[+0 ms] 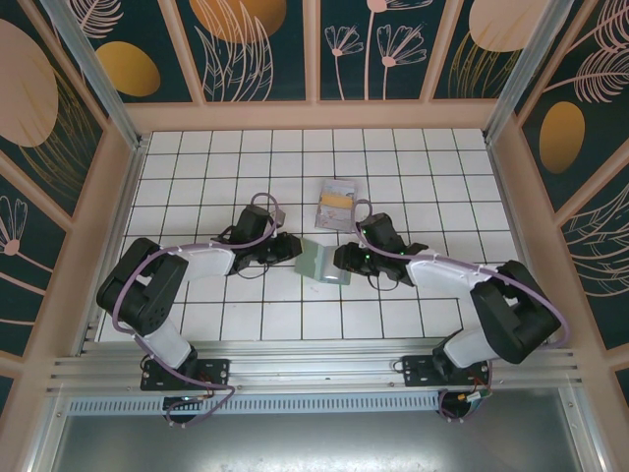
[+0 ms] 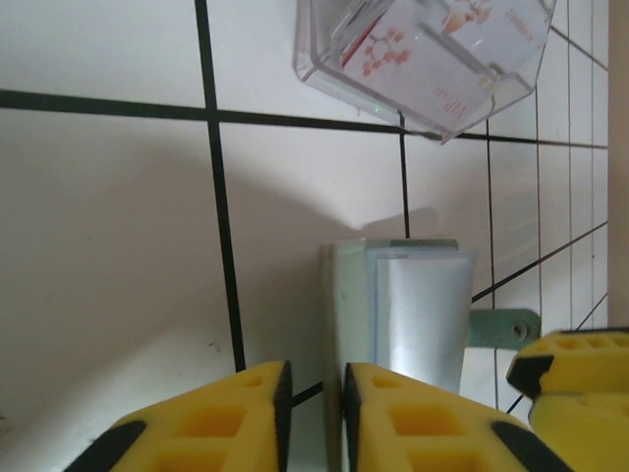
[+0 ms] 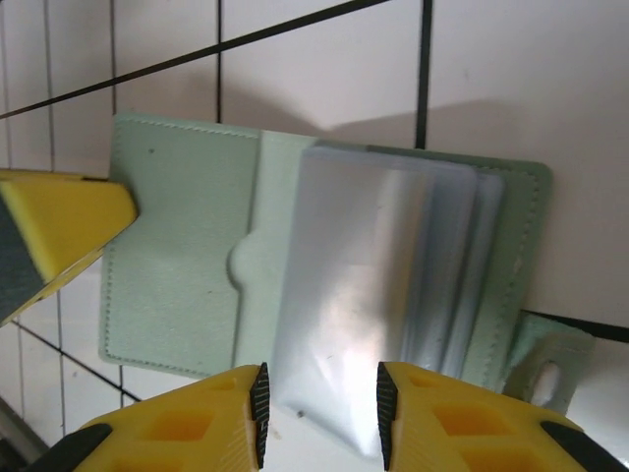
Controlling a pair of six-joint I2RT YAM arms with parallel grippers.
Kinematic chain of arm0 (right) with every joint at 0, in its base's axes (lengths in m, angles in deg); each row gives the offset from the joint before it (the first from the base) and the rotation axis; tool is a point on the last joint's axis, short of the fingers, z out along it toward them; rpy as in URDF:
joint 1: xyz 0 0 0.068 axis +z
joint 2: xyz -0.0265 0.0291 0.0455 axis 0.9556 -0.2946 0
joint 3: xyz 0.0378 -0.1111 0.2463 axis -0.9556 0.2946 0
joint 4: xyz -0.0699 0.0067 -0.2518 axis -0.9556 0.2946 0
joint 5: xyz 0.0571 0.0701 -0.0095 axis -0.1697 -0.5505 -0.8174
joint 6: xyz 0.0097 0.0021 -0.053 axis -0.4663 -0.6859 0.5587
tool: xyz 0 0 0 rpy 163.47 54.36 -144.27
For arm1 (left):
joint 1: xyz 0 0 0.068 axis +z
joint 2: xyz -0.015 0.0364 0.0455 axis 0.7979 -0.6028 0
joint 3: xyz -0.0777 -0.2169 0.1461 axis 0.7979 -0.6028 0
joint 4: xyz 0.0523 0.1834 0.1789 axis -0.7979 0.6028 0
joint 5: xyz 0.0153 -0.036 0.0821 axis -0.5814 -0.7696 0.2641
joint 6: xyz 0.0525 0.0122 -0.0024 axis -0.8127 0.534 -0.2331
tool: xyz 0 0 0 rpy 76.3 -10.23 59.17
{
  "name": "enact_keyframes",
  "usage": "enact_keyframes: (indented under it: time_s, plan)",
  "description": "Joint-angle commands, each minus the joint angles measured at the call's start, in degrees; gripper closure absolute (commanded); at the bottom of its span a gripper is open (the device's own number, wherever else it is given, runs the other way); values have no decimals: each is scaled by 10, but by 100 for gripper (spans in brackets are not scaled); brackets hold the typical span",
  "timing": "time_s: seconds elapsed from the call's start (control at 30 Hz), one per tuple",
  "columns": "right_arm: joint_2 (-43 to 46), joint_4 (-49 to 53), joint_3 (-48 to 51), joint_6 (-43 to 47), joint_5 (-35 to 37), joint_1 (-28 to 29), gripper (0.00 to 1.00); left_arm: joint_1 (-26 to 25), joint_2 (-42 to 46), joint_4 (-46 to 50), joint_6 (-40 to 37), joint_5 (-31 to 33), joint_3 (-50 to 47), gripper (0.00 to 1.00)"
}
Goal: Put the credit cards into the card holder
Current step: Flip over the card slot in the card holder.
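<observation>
Between the two grippers lay the card holder [image 3: 177, 265], open. The left gripper [image 2: 314, 423] was closing on its cover; the right gripper [image 3: 319, 423] had fingers apart at the clear pockets [image 3: 364, 295]. The credit cards [image 1: 336, 202] sat just beyond both. Best to hold firm and fetch one card

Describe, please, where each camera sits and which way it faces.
Top external: above and behind the bases, looking down at the table, both arms showing.
Left wrist: low behind the left gripper, facing along the table at the card holder.
Right wrist: above the right gripper, facing down on the open card holder.
Shared: the card holder.
</observation>
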Motion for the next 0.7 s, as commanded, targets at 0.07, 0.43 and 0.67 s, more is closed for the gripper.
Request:
enact_keyframes:
  time_s: [0.07,0.43,0.67]
  plan:
    - [-30,-14,-11,-6,34,-9,63,2,-5,-33,7,-13,-18,87]
    - [-57,-49,-22,-4,0,-10,62,1,-10,-37,5,-17,-18,87]
    - [-77,-61,-34,-3,-16,-6,62,2,-10,-44,8,-19,-24,88]
